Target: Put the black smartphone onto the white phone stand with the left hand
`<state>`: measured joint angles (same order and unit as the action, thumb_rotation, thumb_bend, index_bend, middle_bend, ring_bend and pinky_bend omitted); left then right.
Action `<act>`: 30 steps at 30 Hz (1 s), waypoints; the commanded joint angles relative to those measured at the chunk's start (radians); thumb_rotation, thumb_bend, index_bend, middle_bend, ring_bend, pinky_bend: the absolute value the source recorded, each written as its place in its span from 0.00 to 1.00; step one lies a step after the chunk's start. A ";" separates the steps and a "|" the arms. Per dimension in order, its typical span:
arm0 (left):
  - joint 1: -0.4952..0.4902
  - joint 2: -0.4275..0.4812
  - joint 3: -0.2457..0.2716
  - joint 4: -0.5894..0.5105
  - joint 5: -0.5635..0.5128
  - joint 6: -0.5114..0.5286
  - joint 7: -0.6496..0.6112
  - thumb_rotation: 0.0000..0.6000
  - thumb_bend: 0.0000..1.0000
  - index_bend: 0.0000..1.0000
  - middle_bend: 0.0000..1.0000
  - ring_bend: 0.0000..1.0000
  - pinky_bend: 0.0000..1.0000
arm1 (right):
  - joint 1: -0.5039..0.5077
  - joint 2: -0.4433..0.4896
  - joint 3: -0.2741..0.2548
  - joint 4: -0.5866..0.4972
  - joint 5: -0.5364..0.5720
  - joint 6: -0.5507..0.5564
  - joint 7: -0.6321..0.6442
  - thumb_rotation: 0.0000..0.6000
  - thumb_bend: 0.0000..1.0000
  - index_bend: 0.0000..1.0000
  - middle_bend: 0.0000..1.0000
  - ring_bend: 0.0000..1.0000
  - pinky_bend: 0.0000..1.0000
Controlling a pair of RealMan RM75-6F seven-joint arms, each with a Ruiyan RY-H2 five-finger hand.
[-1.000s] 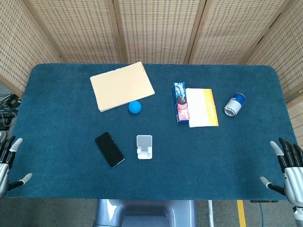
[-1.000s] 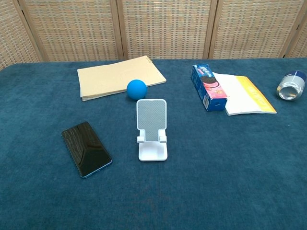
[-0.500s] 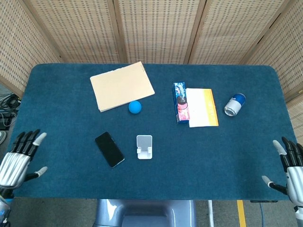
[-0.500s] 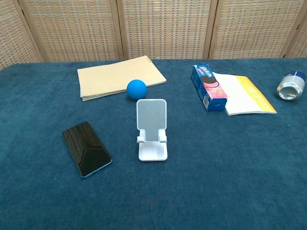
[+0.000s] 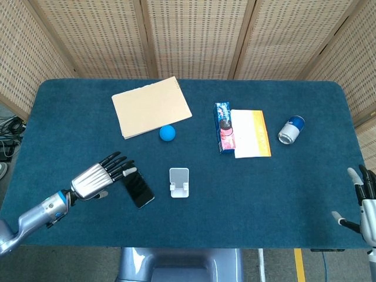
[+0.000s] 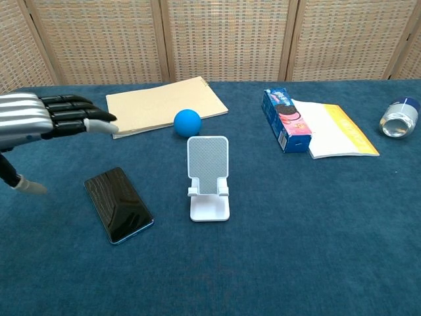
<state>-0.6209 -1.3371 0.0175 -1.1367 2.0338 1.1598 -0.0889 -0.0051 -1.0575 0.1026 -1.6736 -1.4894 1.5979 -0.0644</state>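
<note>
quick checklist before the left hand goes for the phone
1. Left hand free, fingers apart: ok, holds nothing.
2. Black smartphone reachable: ok, flat on the table, just beside the fingers in the head view.
3. Hand touching phone: cannot tell from the head view; the chest view shows it above.
4. White phone stand upright and empty: ok.
5. Path from phone to stand: ok, bare cloth between; blue ball lies behind the stand.
6. Right hand out of the way: ok, at the table's right edge.
</note>
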 commanded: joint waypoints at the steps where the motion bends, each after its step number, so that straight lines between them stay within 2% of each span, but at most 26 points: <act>1: -0.096 -0.091 0.047 0.126 0.050 -0.050 -0.075 1.00 0.00 0.03 0.00 0.01 0.00 | 0.005 -0.006 0.006 0.001 0.016 -0.012 -0.010 1.00 0.00 0.00 0.00 0.00 0.00; 4: -0.139 -0.145 0.070 0.204 0.049 -0.071 -0.129 1.00 0.00 0.08 0.01 0.06 0.00 | 0.010 -0.010 0.014 0.007 0.041 -0.024 -0.023 1.00 0.00 0.00 0.00 0.00 0.00; 12: -0.212 -0.221 0.136 0.321 0.074 -0.071 -0.180 1.00 0.00 0.11 0.04 0.09 0.00 | 0.013 -0.015 0.032 0.016 0.086 -0.034 -0.035 1.00 0.00 0.00 0.00 0.00 0.00; 23: -0.260 -0.268 0.193 0.368 0.040 -0.094 -0.203 1.00 0.00 0.13 0.07 0.12 0.04 | 0.014 -0.014 0.037 0.025 0.106 -0.045 -0.023 1.00 0.00 0.00 0.00 0.00 0.00; 26: -0.267 -0.275 0.203 0.371 0.034 -0.089 -0.201 1.00 0.00 0.17 0.15 0.19 0.10 | 0.013 -0.013 0.037 0.025 0.106 -0.043 -0.021 1.00 0.00 0.00 0.00 0.00 0.00; 27: -0.268 -0.277 0.204 0.371 0.031 -0.088 -0.201 1.00 0.00 0.21 0.21 0.24 0.16 | 0.012 -0.013 0.037 0.025 0.106 -0.042 -0.020 1.00 0.00 0.00 0.00 0.00 0.00; 30: -0.272 -0.282 0.217 0.373 0.024 -0.097 -0.198 1.00 0.00 0.31 0.29 0.31 0.29 | 0.011 -0.011 0.037 0.024 0.107 -0.041 -0.016 1.00 0.00 0.00 0.00 0.00 0.00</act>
<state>-0.8905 -1.6170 0.2281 -0.7647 2.0591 1.0697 -0.2901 0.0062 -1.0688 0.1399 -1.6492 -1.3829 1.5568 -0.0807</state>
